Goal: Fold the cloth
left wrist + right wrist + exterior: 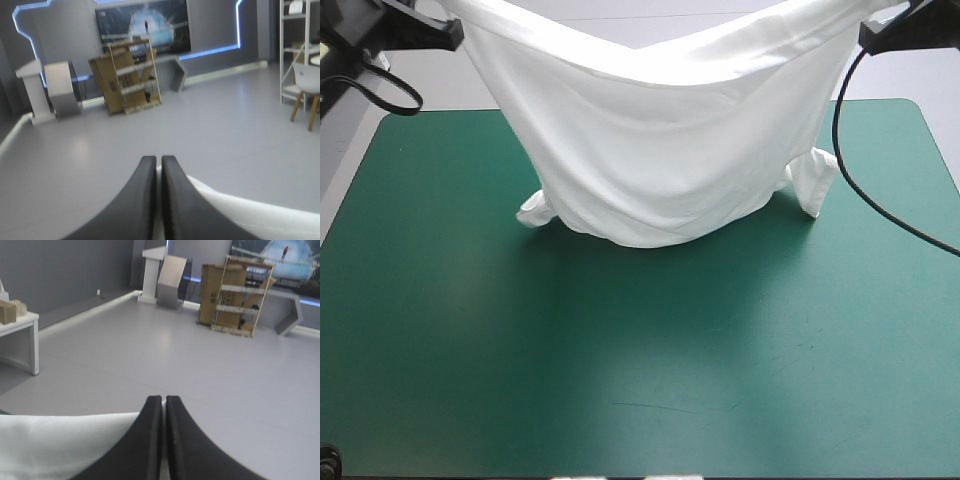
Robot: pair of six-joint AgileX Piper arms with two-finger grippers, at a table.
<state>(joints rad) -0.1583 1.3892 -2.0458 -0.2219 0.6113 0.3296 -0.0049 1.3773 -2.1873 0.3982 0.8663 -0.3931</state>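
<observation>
holding the t-shirt up, my left gripper and right gripper each clamp its top edge; its lower end touches the table.

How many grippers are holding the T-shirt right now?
2. The left gripper is shut on one end of the upper edge of the T-shirt, and the right gripper is shut on the other end. The T-shirt hangs between them.
</observation>
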